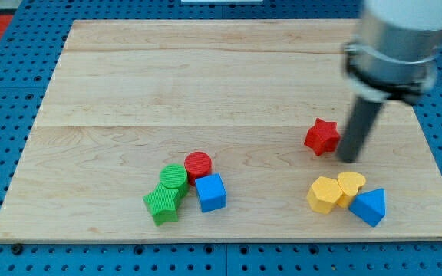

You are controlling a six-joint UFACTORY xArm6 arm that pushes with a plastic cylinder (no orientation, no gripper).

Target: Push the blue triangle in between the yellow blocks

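The blue triangle [369, 205] lies near the board's bottom right, touching the right side of the yellow heart [351, 184]. A yellow hexagon [324, 194] sits just left of the heart, touching it. My tip [349, 159] is just behind the yellow heart and right beside the red star [322, 136], on its right. The tip stands behind and a little left of the blue triangle, apart from it.
A red cylinder [199, 164], a green cylinder [174, 178], a green star [162, 202] and a blue cube [210, 192] cluster at the bottom middle. The wooden board [206, 77] ends close below and right of the blue triangle.
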